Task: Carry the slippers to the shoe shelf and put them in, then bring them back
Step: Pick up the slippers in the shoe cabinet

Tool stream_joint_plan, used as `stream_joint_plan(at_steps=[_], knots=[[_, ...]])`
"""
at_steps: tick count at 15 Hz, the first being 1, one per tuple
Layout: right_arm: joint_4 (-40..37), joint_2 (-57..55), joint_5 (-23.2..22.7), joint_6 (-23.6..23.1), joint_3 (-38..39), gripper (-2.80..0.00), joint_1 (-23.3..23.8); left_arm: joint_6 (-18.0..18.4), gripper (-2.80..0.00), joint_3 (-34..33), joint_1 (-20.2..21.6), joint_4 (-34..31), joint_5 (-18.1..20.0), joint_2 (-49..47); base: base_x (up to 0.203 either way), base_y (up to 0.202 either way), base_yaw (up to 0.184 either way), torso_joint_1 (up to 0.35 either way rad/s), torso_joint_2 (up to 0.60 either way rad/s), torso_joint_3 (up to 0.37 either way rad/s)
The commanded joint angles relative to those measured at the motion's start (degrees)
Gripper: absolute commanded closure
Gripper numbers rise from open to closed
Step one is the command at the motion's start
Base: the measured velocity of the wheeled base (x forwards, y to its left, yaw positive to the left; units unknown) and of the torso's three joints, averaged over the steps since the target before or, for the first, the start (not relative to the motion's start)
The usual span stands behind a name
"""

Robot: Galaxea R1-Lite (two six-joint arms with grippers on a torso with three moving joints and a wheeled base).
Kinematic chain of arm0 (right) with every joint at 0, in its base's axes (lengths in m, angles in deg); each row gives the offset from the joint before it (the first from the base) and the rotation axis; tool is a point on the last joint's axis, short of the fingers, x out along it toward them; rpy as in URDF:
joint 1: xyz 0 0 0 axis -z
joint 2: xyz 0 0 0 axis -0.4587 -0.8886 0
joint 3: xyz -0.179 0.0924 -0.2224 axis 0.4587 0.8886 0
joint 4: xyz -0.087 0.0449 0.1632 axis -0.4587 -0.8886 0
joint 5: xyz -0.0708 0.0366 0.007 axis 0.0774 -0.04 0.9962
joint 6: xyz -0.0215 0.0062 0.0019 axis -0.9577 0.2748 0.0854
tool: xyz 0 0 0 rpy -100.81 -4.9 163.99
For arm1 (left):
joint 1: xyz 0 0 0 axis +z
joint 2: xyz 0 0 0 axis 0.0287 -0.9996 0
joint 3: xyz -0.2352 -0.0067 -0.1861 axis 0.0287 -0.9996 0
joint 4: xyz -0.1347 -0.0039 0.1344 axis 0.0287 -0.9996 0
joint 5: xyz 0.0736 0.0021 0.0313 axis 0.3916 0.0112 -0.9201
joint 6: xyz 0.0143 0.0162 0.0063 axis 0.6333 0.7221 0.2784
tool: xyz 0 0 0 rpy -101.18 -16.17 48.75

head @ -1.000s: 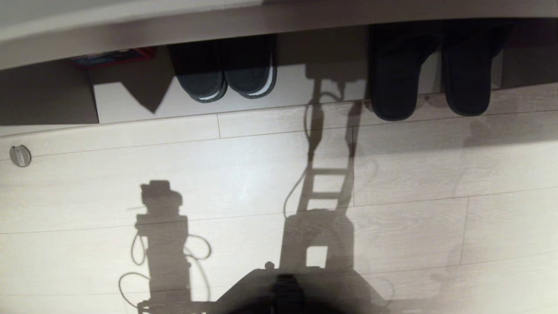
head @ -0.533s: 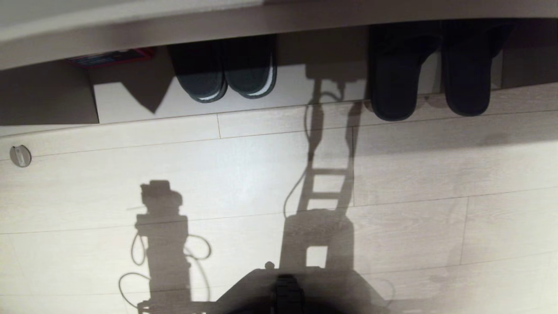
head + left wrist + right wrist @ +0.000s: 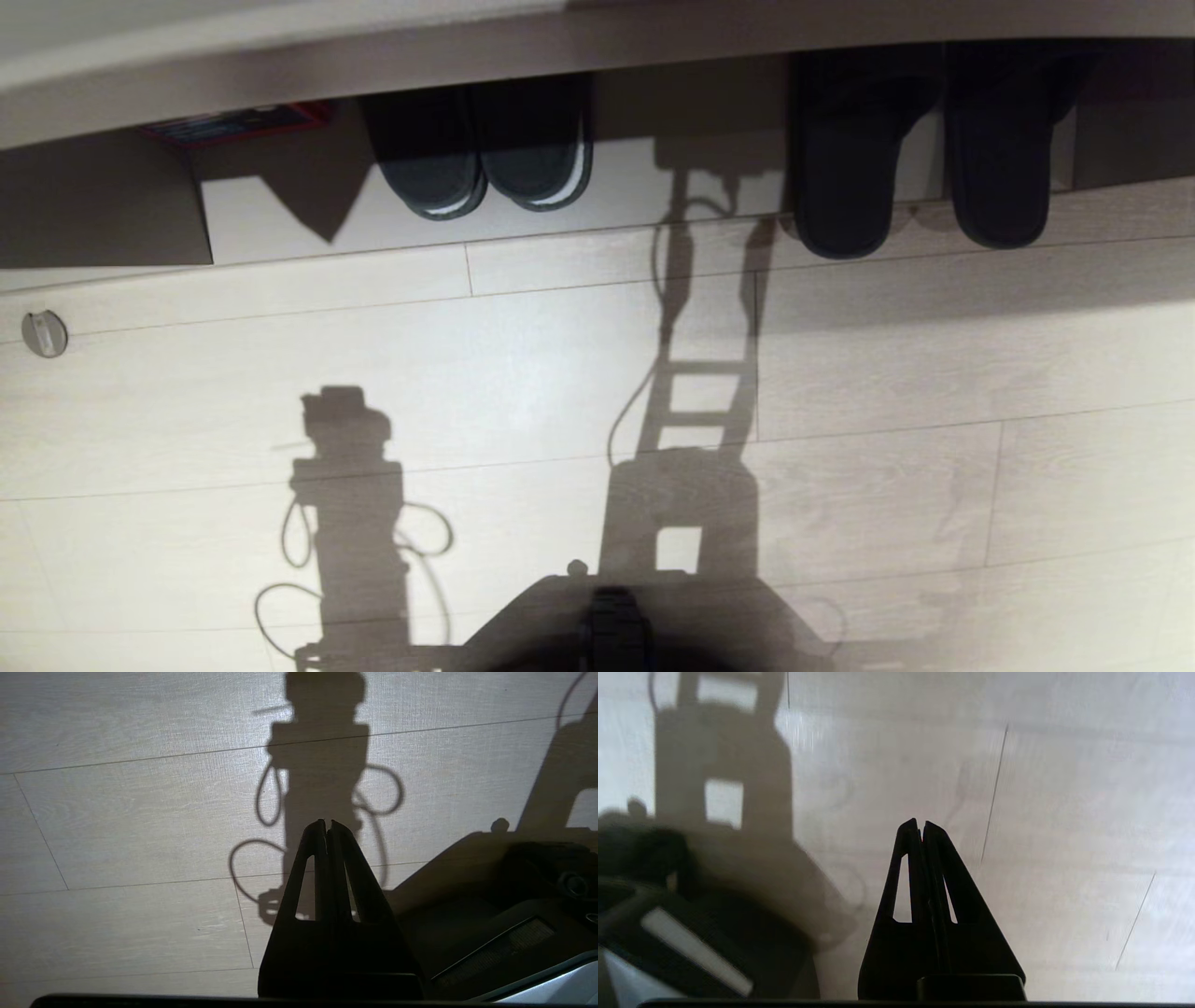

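The slippers, a flat dark pair, lie side by side at the far right: one (image 3: 843, 168) and the other (image 3: 1001, 154). Their fronts are under the shoe shelf's top board and their heels stick out over the floor planks. The shoe shelf (image 3: 607, 205) runs along the far edge, with a pale base board. Neither arm shows in the head view. My left gripper (image 3: 326, 822) hangs shut and empty above bare floor. My right gripper (image 3: 920, 822) is also shut and empty over the floor beside my base.
A slightly lighter pair with white sole edges (image 3: 485, 159) stands in the shelf to the left. A red and blue flat box (image 3: 233, 121) lies further left. A round metal floor fitting (image 3: 43, 333) is at the left. My base (image 3: 616, 625) is at the near edge.
A faint shadow on the floor at the right has slid from near the slippers toward my base. The slippers, the shelf and the left arm's shadow have not moved.
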Motion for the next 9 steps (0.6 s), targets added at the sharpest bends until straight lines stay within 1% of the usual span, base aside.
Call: stream_joint_plan(at_steps=[1,7,9], knots=[[-2.1,0.0,0.1,0.8,0.3,0.0,0.0,0.0,0.0,-0.1,0.0,0.1,0.0,0.0,0.0,0.0,0.0,0.0,0.0,0.0],[-1.5,0.0,0.6,0.8,0.3,0.0,-0.1,0.1,0.0,-0.1,0.0,0.0,0.0,0.0,0.0,0.0,0.0,0.0,0.0,0.0],[-1.5,0.0,0.6,1.8,0.4,0.0,-0.1,-0.3,0.0,-0.1,0.0,0.0,0.0,0.0,0.0,0.0,0.0,0.0,0.0,0.0]])
